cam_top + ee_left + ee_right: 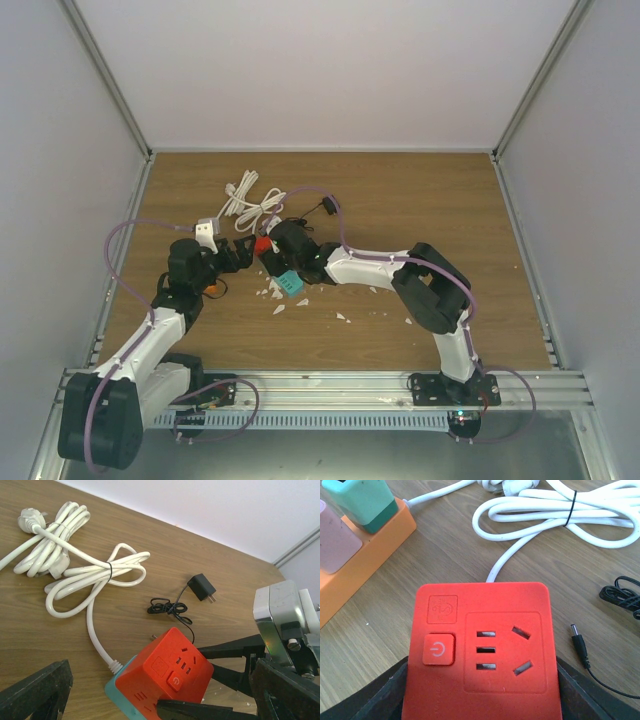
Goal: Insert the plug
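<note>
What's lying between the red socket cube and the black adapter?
Between cube and adapter: only the adapter's bundled black cord, seen in the left wrist view.

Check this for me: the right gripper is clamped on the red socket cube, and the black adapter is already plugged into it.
The black adapter is not plugged in: the left wrist view shows it lying loose on the table, apart from the red socket cube, whose sockets are empty. The right gripper is indeed clamped on the cube.
</note>
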Available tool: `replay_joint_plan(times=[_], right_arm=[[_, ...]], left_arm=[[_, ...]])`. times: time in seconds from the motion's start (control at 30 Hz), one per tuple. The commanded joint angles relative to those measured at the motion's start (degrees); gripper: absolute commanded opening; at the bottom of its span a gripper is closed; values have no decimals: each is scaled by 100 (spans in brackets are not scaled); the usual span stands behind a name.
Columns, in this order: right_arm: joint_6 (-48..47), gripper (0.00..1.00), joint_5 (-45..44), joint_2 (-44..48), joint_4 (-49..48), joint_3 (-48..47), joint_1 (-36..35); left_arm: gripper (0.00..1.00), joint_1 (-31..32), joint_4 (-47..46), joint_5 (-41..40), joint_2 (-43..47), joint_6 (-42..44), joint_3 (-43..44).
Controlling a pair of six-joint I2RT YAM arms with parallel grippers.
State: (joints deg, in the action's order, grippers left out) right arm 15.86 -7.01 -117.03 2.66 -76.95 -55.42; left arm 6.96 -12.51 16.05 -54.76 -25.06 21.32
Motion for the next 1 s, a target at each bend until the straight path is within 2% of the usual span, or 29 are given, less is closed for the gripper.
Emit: replay_joint_plan(times=[0.0, 0.37, 0.43, 0.5, 0.53, 0.63, 0.73, 0.87, 0.97], right_arm=[[-166, 1, 502, -854, 2992, 759, -40], [-152, 1, 570, -1008, 3129, 515, -39], [-162, 5, 562, -957, 3080, 489, -39], [-186, 16, 567, -856, 3011, 476, -39], [-199, 28, 566, -788, 2962, 466, -39], [-168, 48, 470, -552, 2840, 387, -31], [-124, 60, 219, -254, 2752, 332, -7], [-148, 69, 50, 323, 2521, 329, 37], [-208, 86, 13, 731, 2340, 330, 57]], left_arm=[[99, -47, -166, 20, 20, 1, 144], [99, -47, -178, 63, -28, 10, 160], [99, -47, -171, 61, -16, 2, 156], [99, -53, -163, 48, 5, 5, 160], [99, -54, -152, 44, 6, 9, 170], [99, -53, -129, 30, 7, 17, 188], [99, -50, -114, 31, 2, 19, 197], [99, -48, -108, 30, -20, 19, 214], [99, -47, -106, 25, -36, 20, 223]])
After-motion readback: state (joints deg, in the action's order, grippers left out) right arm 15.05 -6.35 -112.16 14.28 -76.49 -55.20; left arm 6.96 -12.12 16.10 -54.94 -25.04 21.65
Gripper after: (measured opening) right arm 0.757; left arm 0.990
